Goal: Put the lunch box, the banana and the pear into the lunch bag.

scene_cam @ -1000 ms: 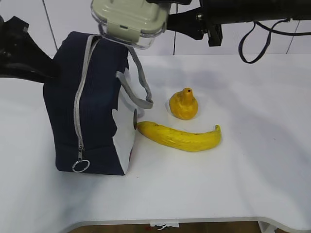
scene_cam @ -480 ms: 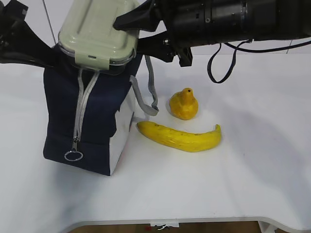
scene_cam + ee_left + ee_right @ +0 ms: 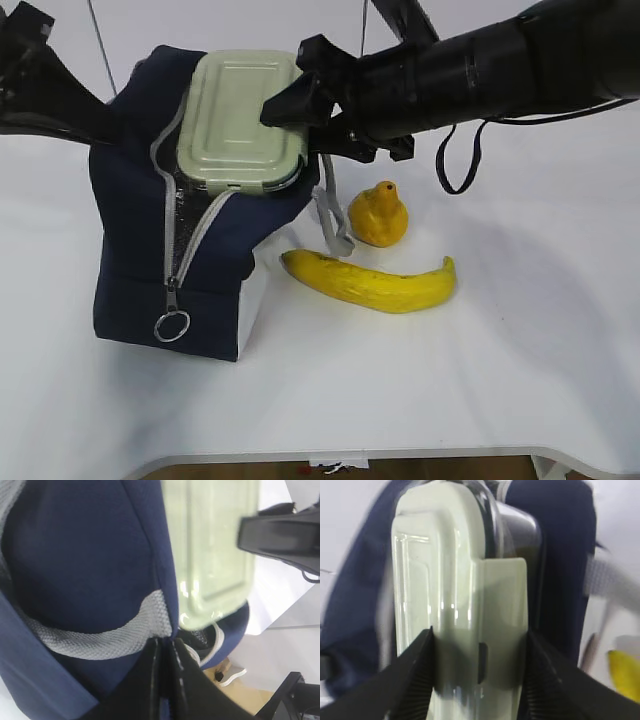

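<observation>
Over on the left, the left pincer [image 3: 165,680] looks pressed together on the lunch bag [image 3: 135,240], seemingly at the fabric edge by the zipper, propping the mouth open; it wants to keep that pull steady so the opening doesn't sag. At the bag's mouth sits the lunch box [image 3: 240,120], tilted, lid facing us, only partly in, pinched at its end by the right pincer [image 3: 300,105]. I'd say ease it lower and level before letting go, minding the grey handle [image 3: 333,225]. Further right, the pear [image 3: 378,215] and banana [image 3: 370,282] wait on the worktop [image 3: 520,330], just apart.
</observation>
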`<action>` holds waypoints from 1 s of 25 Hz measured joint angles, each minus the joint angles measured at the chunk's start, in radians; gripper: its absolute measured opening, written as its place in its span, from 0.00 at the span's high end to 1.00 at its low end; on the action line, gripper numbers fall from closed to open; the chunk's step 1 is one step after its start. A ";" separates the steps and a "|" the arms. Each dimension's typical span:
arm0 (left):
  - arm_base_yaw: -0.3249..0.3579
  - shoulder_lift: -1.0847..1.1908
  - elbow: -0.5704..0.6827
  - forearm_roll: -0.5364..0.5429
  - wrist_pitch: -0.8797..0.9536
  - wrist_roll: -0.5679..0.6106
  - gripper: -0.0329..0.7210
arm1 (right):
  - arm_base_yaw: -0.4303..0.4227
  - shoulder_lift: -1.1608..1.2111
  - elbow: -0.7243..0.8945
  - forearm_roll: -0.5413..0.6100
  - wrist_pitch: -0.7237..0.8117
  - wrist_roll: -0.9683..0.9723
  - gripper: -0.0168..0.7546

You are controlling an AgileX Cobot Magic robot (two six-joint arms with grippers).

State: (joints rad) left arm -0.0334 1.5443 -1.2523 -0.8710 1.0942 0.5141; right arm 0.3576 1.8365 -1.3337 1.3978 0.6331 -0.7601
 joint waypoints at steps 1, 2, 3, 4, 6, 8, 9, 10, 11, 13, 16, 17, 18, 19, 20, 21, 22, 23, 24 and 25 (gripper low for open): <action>0.000 0.000 0.000 0.007 0.004 0.007 0.96 | 0.000 0.006 0.000 -0.008 -0.013 -0.004 0.49; 0.000 0.000 -0.002 0.014 0.009 0.016 0.96 | 0.000 0.012 0.000 -0.012 -0.023 -0.015 0.49; 0.000 0.000 -0.002 0.020 0.017 0.027 0.96 | 0.000 0.017 0.000 -0.014 -0.027 -0.031 0.49; 0.000 0.000 -0.002 0.027 0.025 0.035 0.96 | 0.002 0.021 0.000 -0.014 -0.031 -0.044 0.49; 0.000 0.000 -0.002 0.031 0.033 0.048 0.96 | 0.014 0.036 0.000 -0.014 -0.040 -0.059 0.49; 0.000 0.000 -0.002 0.032 0.035 0.054 0.96 | 0.035 0.055 -0.008 -0.014 -0.040 -0.066 0.49; 0.000 0.000 -0.002 0.030 0.035 0.056 0.96 | 0.044 0.070 -0.018 -0.016 -0.038 -0.068 0.49; 0.000 0.000 -0.002 0.030 0.035 0.058 0.96 | 0.056 0.084 -0.032 -0.016 -0.036 -0.068 0.49; 0.000 0.000 -0.002 0.030 0.035 0.064 0.96 | 0.067 0.101 -0.048 -0.016 -0.031 -0.068 0.49; 0.000 0.002 -0.002 0.030 0.035 0.071 0.96 | 0.082 0.133 -0.077 -0.004 -0.013 -0.068 0.49; 0.000 0.005 -0.002 0.034 0.035 0.072 0.96 | 0.093 0.169 -0.127 0.028 0.031 -0.068 0.49; 0.000 0.006 -0.002 0.036 0.035 0.072 0.96 | 0.095 0.181 -0.142 0.033 0.043 -0.068 0.49; 0.000 0.006 -0.002 0.038 0.035 0.072 0.96 | 0.095 0.191 -0.154 0.037 0.047 -0.068 0.49; 0.000 0.006 -0.002 0.040 0.035 0.074 0.96 | 0.095 0.205 -0.159 0.044 0.048 -0.068 0.49; 0.000 0.008 -0.002 0.041 0.035 0.074 0.96 | 0.095 0.220 -0.163 0.048 0.048 -0.068 0.49; 0.000 0.008 -0.002 0.042 0.035 0.076 0.96 | 0.095 0.233 -0.165 0.051 0.048 -0.068 0.49; 0.000 0.010 -0.002 0.047 0.035 0.076 0.96 | 0.095 0.254 -0.169 0.053 0.048 -0.068 0.49; 0.000 0.013 -0.002 0.056 0.035 0.076 0.96 | 0.095 0.268 -0.171 0.057 0.048 -0.068 0.49; 0.000 0.015 -0.002 0.065 0.035 0.076 0.96 | 0.095 0.285 -0.171 0.061 0.048 -0.068 0.49; 0.000 0.021 -0.002 0.075 0.035 0.076 0.96 | 0.095 0.298 -0.171 0.061 0.048 -0.068 0.49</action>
State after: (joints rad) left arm -0.0334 1.5656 -1.2539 -0.7959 1.1292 0.5901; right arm 0.4524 2.1341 -1.5047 1.4591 0.6813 -0.8279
